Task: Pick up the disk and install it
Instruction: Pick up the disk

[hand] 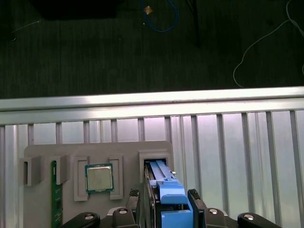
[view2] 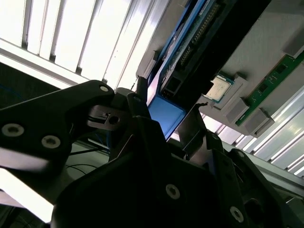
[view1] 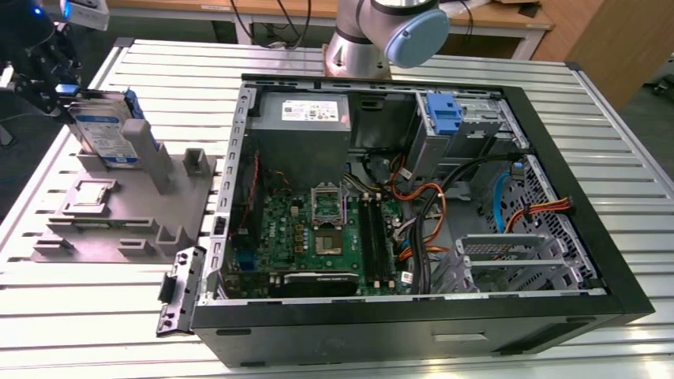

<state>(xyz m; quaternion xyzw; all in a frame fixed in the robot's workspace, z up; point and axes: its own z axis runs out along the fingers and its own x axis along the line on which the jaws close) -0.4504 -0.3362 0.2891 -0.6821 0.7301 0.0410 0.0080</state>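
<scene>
Jaws are part open around the disk [view1: 106,130] at its upper end, one finger beside each broad face; the gripper [view1: 58,87] stands directly over it.

Slatted table [view1: 106,316]: in the first wrist view its edge runs near the fixture block [hand: 128,156], with dark floor beyond.

Computer case [view1: 621,276]: interior exposed, lying just beside the fixture block on the exterior view's right.

Fixture block: grey, with several posts. The disk stands upright in a slot, one post close alongside.

Disk: silver-grey body, blue-and-white label, bright blue carrier framing it. Space above it is taken up by the gripper.
</scene>
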